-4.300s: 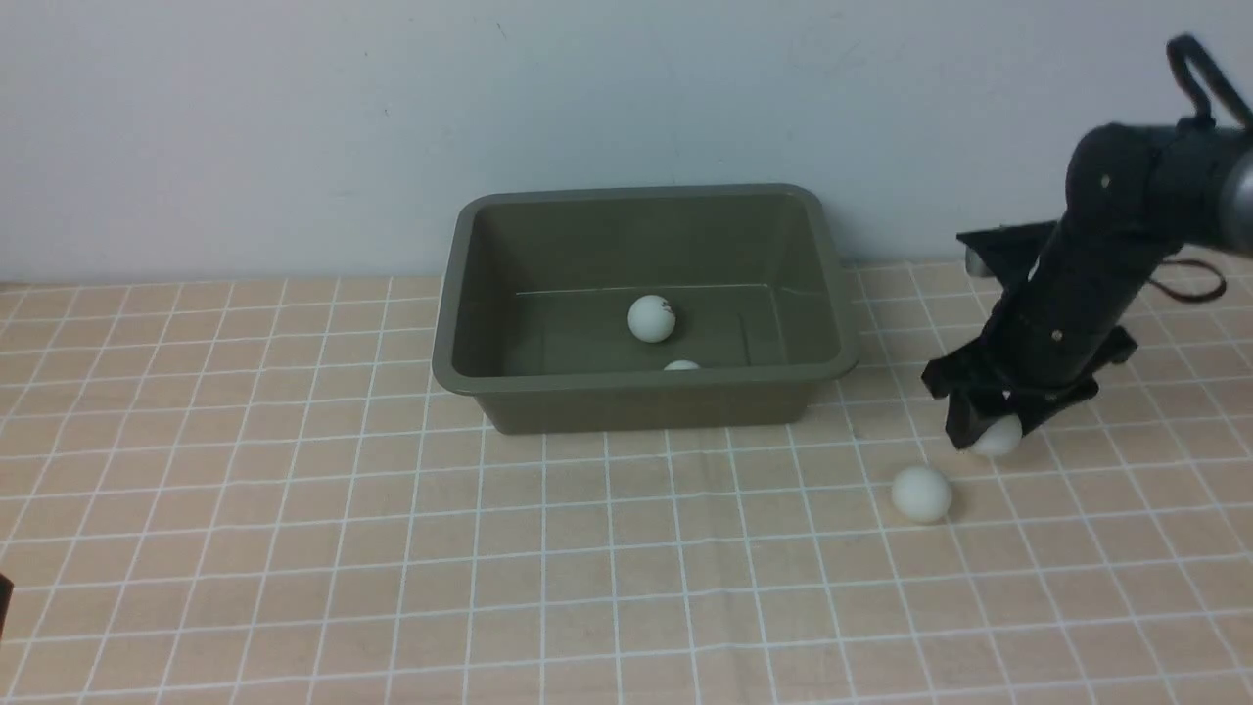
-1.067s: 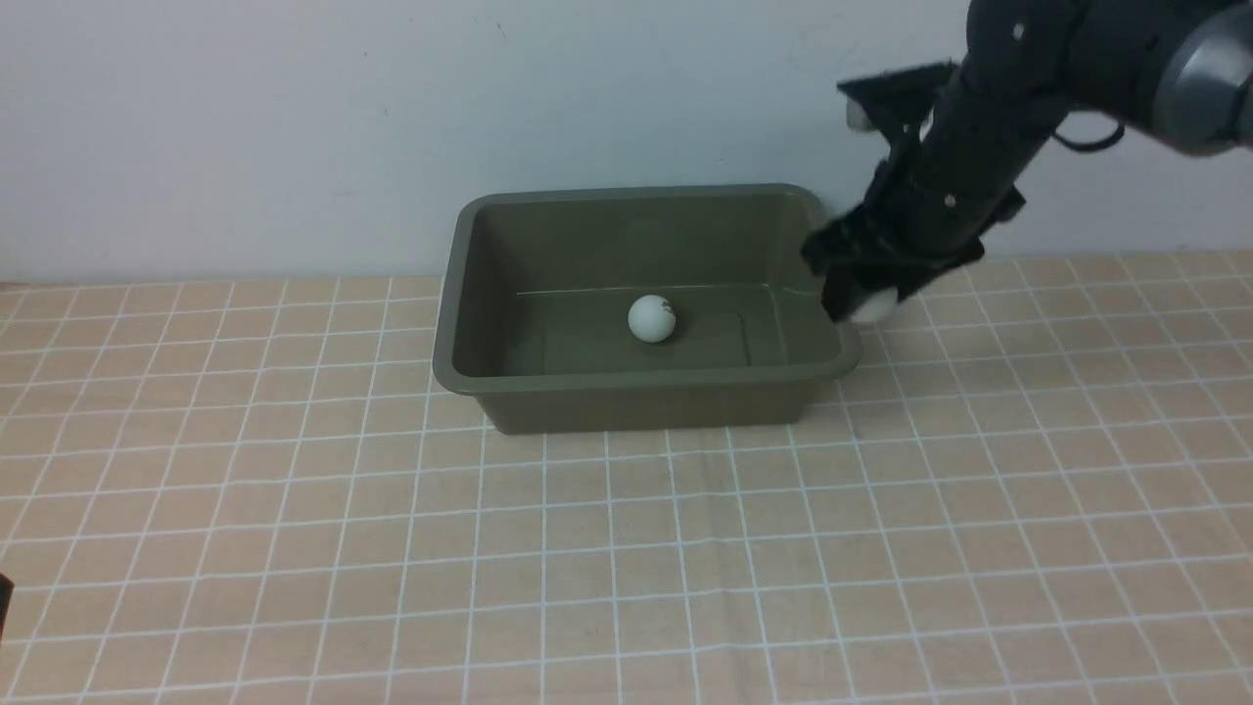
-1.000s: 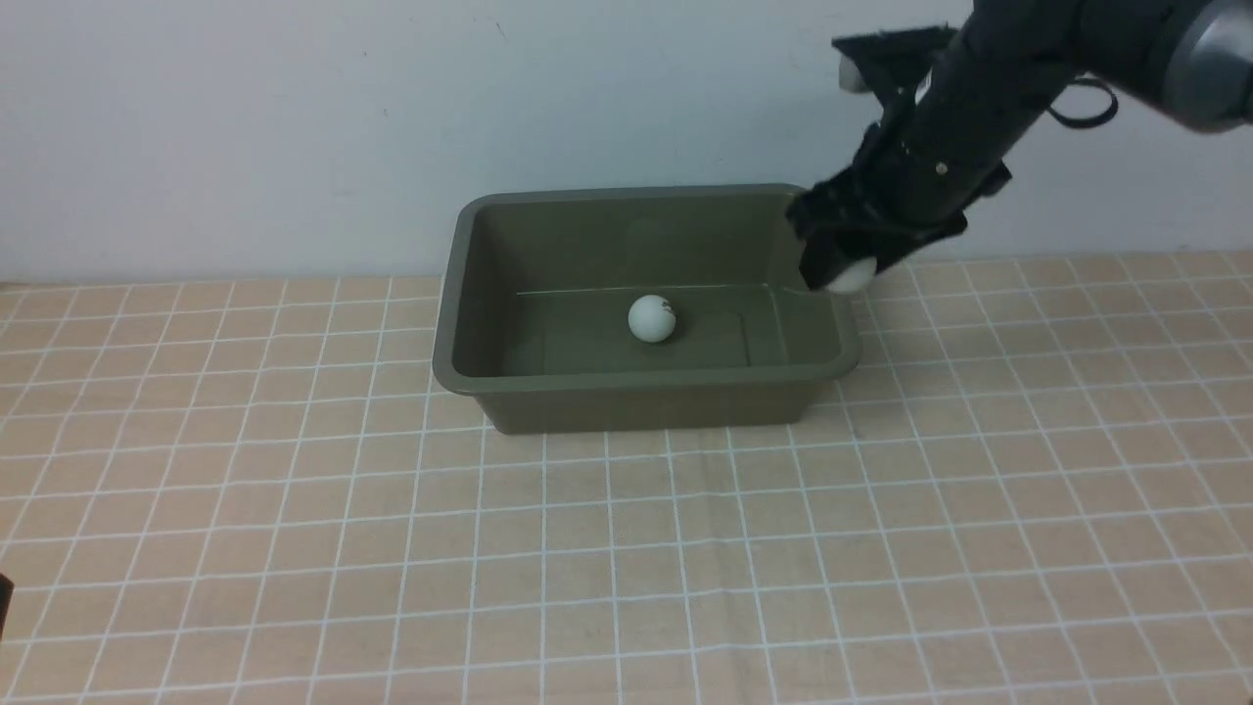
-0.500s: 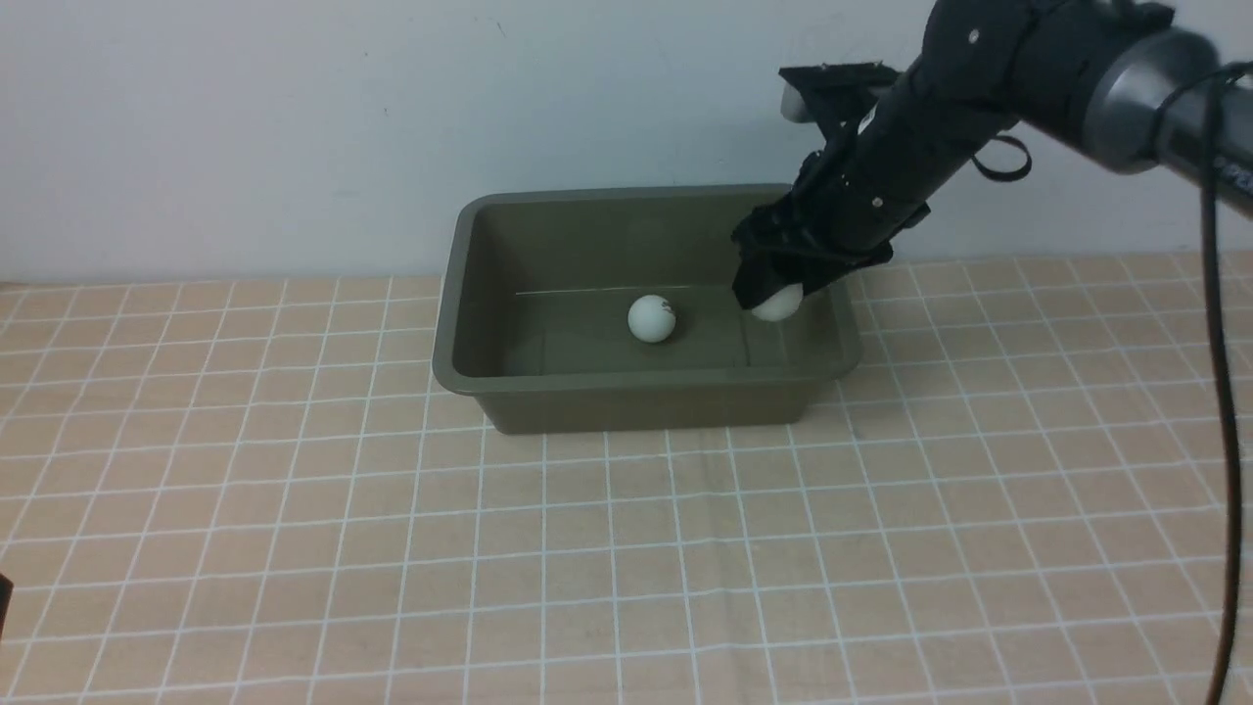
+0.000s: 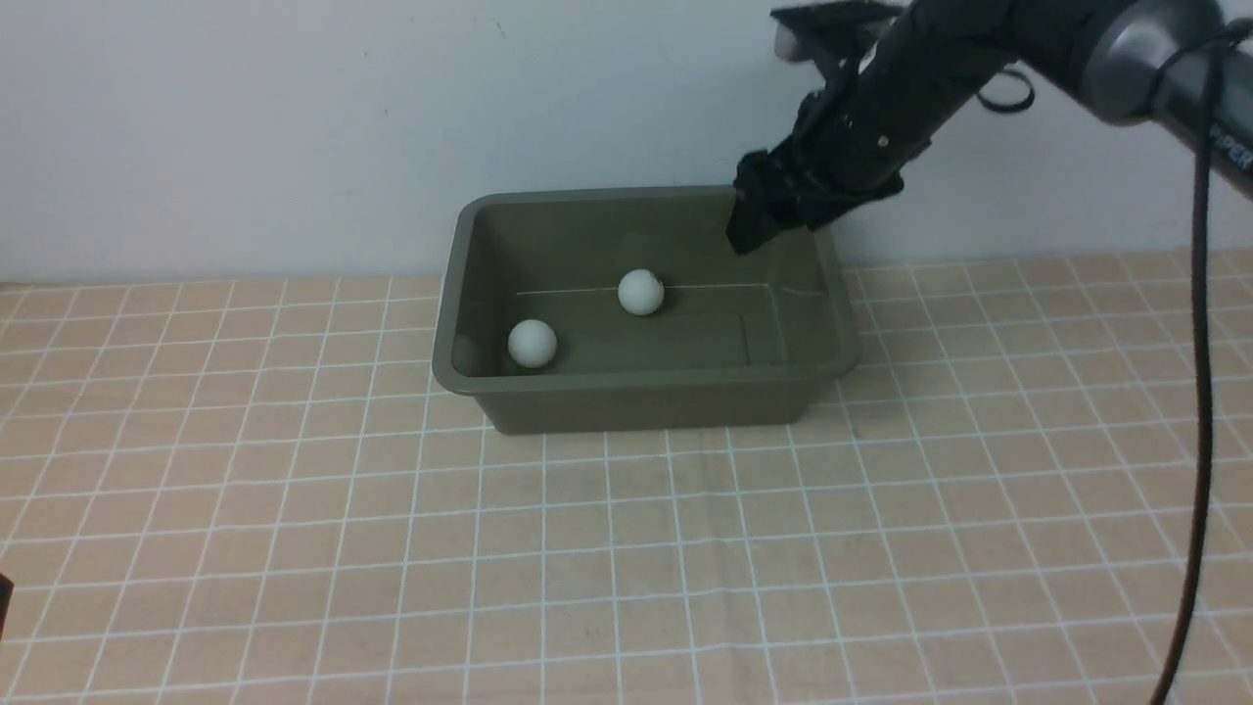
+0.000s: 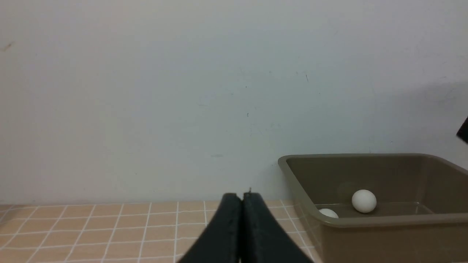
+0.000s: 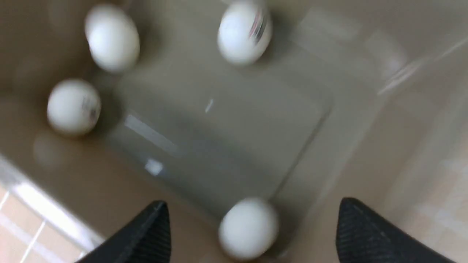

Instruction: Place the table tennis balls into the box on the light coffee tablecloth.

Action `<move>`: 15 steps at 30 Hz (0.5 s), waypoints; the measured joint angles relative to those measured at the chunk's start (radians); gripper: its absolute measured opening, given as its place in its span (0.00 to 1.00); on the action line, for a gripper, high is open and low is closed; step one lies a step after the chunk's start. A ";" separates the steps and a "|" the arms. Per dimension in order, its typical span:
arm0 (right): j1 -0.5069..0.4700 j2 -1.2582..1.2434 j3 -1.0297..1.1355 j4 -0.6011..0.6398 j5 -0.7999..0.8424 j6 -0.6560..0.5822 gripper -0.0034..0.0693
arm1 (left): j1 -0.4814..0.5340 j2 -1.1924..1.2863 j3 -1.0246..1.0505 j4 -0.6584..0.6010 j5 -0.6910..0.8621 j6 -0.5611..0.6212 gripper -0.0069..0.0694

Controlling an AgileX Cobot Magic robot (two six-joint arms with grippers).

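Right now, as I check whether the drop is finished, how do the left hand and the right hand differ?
The left hand is shut, fingers pressed together; the right hand stands wide open. The left hand is held well above the tablecloth, outside the box; the right hand hangs above the box's far right corner, looking down on four balls inside. Both are black and hold nothing.

— How is the box (image 5: 646, 411) finished?
— Smooth olive plastic with a dull sheen is seen.
— And the rest?
— The table tennis balls (image 5: 533, 344) are finished matt white; the tablecloth (image 5: 626, 548) is made of soft, matt cloth.
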 joint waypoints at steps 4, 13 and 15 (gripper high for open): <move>0.000 -0.116 -0.005 -0.121 0.016 0.065 0.79 | 0.000 0.000 0.000 0.000 0.000 0.000 0.01; 0.000 -0.574 0.194 -0.368 0.022 0.146 0.47 | 0.000 0.000 0.000 0.000 0.000 0.000 0.01; 0.000 -0.699 0.284 -0.384 0.023 0.152 0.33 | 0.000 0.000 0.000 0.000 0.000 0.000 0.01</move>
